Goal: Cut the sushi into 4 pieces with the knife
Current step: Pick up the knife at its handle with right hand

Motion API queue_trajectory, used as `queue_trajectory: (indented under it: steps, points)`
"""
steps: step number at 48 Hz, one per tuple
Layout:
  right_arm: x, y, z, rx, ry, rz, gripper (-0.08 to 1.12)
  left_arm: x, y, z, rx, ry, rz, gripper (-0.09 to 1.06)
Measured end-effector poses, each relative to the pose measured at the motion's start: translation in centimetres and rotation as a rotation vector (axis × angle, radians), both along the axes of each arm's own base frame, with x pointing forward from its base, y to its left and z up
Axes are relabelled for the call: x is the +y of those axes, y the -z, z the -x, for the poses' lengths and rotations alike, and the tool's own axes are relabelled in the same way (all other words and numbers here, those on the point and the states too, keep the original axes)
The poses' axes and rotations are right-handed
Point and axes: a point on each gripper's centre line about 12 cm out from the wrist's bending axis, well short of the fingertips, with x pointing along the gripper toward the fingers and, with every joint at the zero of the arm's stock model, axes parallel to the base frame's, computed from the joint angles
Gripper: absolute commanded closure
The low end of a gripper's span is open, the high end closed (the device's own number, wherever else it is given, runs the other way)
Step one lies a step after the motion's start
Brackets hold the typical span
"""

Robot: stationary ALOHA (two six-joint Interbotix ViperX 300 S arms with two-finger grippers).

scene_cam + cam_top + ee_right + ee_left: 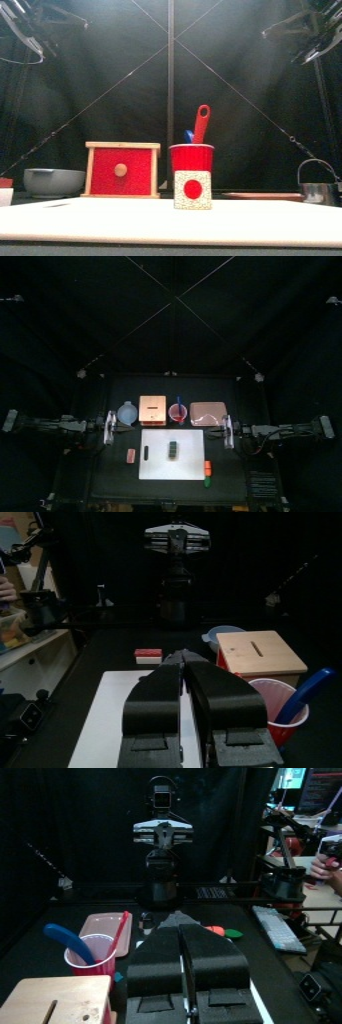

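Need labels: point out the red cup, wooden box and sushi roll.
Round red cup [191,158], front view, front wall.
Pale wooden box [122,170], front view, red drawer front.
Dark green toy sushi roll [174,447], top view, its top.

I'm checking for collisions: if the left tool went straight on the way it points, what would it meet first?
Probably the right tool, which faces it head-on. From the left tool, the line seems to run between the red cup and the sushi roll, touching neither, though depth is unclear.
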Motion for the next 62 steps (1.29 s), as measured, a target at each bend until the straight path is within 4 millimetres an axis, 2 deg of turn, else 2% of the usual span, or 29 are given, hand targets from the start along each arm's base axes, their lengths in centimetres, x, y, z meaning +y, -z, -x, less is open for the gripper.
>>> queue_trajectory:
  steps: [5,9,16,20,25,29,33,37,42,50,56,62]
  points:
    - [-0.2,-0.2,-0.5,0.015,0.01,-0.068,0.99,0.0,1.1,-0.9,0.009,-0.002,0.004,0.98]
    - [-0.5,-0.6,-1.6,0.061,0.029,-0.108,0.95,0.0,1.9,-1.7,0.023,-0.001,0.003,0.95]
    - [-1.9,-1.8,-5.1,0.234,0.083,-0.118,0.86,0.0,3.4,-3.1,0.066,-0.001,-0.002,0.93]
    - [-3.0,-2.0,-7.6,0.361,0.117,-0.11,0.7,0.0,4.0,-3.7,0.094,-0.001,-0.001,0.93]
    - [-4.3,-1.8,-10.4,0.504,0.145,-0.083,0.42,0.0,4.2,-3.9,0.103,-0.001,-0.001,0.93]
    - [-4.9,-1.0,-12.3,0.605,0.154,-0.063,0.17,0.0,4.2,-3.9,0.103,-0.001,-0.003,0.93]
    - [-5.4,-0.2,-14.5,0.702,0.157,-0.019,-0.01,0.0,4.2,-3.9,0.106,-0.002,0.0,0.93]
    - [-5.9,0.7,-16.4,0.807,0.166,0.045,-0.02,0.0,4.2,-3.9,0.104,-0.003,0.0,0.93]
    - [-6.3,1.5,-17.9,0.95,0.178,0.132,0.03,0.1,4.2,-3.9,0.106,-0.005,0.001,0.93]
    - [-6.3,3.4,-20.3,1.174,0.2,0.254,0.04,0.1,4.3,-3.9,0.107,-0.007,0.002,0.93]
    - [-6.8,4.9,-21.1,1.337,0.225,0.269,0.04,0.1,4.5,-3.8,0.112,-0.007,0.0,0.93]
    - [-6.9,5.2,-21.0,1.398,0.238,0.269,0.07,0.1,4.6,-3.7,0.114,-0.007,0.0,0.93]
